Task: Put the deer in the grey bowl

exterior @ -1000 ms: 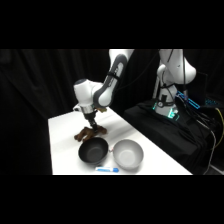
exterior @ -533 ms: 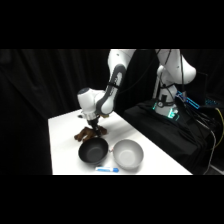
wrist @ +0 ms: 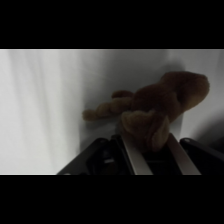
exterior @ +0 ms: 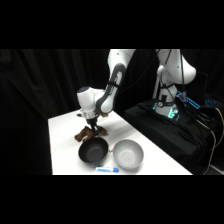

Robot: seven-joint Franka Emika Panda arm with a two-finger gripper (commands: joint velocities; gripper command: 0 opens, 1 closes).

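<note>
The deer (exterior: 90, 133) is a small brown soft toy lying on the white table (exterior: 65, 135), just behind the bowls. My gripper (exterior: 92, 125) has come down on it from above. In the wrist view the two pale fingers (wrist: 131, 156) press against either side of a brown bulge of the deer (wrist: 150, 112), and my gripper (wrist: 150, 150) is shut on it. The deer's body and thin legs stretch away from the fingers and still rest on the table. The grey bowl (exterior: 128, 153) stands empty near the table's front edge, to the right of the deer.
A black bowl (exterior: 93, 151) of similar size sits directly in front of the deer, close to the grey bowl's left side. A small blue and white object (exterior: 107, 170) lies at the front edge. Dark equipment with lit parts (exterior: 167, 112) stands right of the table.
The gripper has dropped lower and now sits on the deer. The deer and both bowls have stayed where they were.
</note>
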